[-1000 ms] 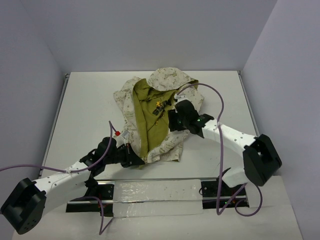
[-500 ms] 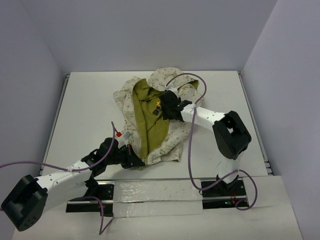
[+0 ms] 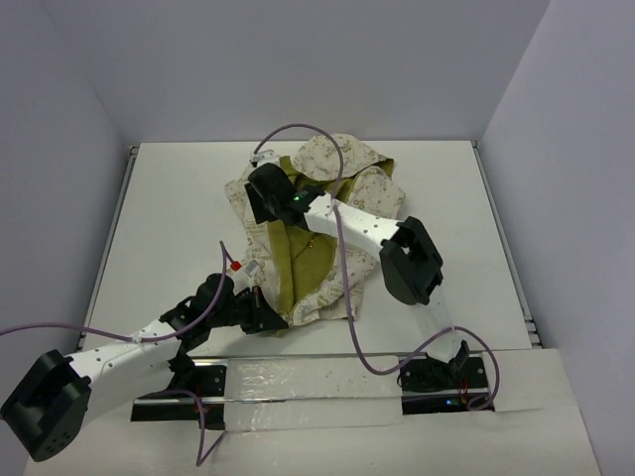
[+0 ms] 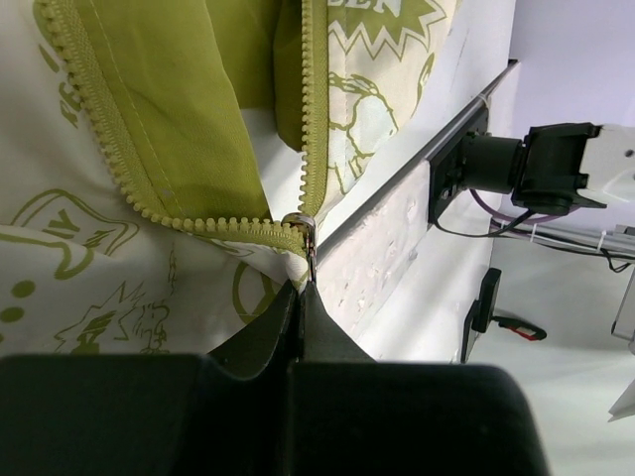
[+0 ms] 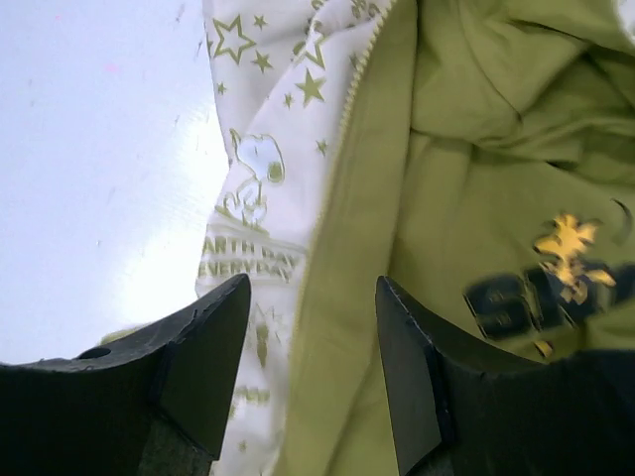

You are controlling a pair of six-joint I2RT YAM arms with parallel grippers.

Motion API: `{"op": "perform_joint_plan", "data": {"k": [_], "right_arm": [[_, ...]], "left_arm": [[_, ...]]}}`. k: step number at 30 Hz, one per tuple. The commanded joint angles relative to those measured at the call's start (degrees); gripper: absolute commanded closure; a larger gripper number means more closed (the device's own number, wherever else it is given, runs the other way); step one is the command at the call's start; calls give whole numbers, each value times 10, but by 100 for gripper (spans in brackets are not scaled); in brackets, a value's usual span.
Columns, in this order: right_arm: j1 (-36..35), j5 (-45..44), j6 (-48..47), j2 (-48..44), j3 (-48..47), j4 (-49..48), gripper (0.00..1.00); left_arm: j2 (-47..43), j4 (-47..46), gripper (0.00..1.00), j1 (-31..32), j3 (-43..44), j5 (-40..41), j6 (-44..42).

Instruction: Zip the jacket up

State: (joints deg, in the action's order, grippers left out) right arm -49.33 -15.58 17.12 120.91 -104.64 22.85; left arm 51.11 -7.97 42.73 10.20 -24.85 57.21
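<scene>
table: your flat white table [image 3: 169,218] carries everything, with pale walls round it.
jacket: the small cream cloth hooded jacket [image 3: 298,263] with olive-green prints and a plain olive-green lining lies open in the middle of the table, hood at the far side and hem towards the arm bases. the lining faces up between the two front panels.
right arm: your white and black right arm [image 3: 357,223] reaches across the jacket to its far left part.
left arm: your white and black left arm [image 3: 129,347] lies low along the near left of the table, pointing at the jacket's near hem.
right gripper: your black right gripper [image 5: 313,288] is part open with nothing between the fingers. it is over the left front panel's zipper edge, where cream print meets the lining. you cannot tell whether it touches the cloth.
left gripper: your black left gripper [image 4: 301,293] is clenched at the hem corner, pinching the zipper pull.
zipper: the olive toothed zipper [image 4: 316,109] is undone, and its two rows part just above the slider.
zipper pull: the small metal zipper pull [image 4: 311,260] hangs from the slider at the bottom end, its tip between the left fingertips.
</scene>
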Motion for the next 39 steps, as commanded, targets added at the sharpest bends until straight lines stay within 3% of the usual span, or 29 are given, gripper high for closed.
{"op": "perform_joint_plan", "data": {"k": [1,13,17,20,26,32,39], "right_arm": [[13,-19,13,58,-79,18,40],[21,-34,22,123,-144,35,52],[22,-38,28,104,-117,20,73],[22,-36,29,89,-93,1,83],[25,-24,28,90,-93,4,87],[28,-45,39,54,-41,-28,100],[66,-39,79,4,52,-80,100]], "left_arm": [[-18,-10,100,5,-2,7,-8],[-18,-12,100,8,0,5,-10],[-16,-15,100,8,-1,3,-10],[-15,-18,100,8,-1,2,-9],[-19,-14,100,9,-1,3,-9],[-20,-13,100,9,-1,5,-10],[-17,-9,100,11,2,3,-10]]}}
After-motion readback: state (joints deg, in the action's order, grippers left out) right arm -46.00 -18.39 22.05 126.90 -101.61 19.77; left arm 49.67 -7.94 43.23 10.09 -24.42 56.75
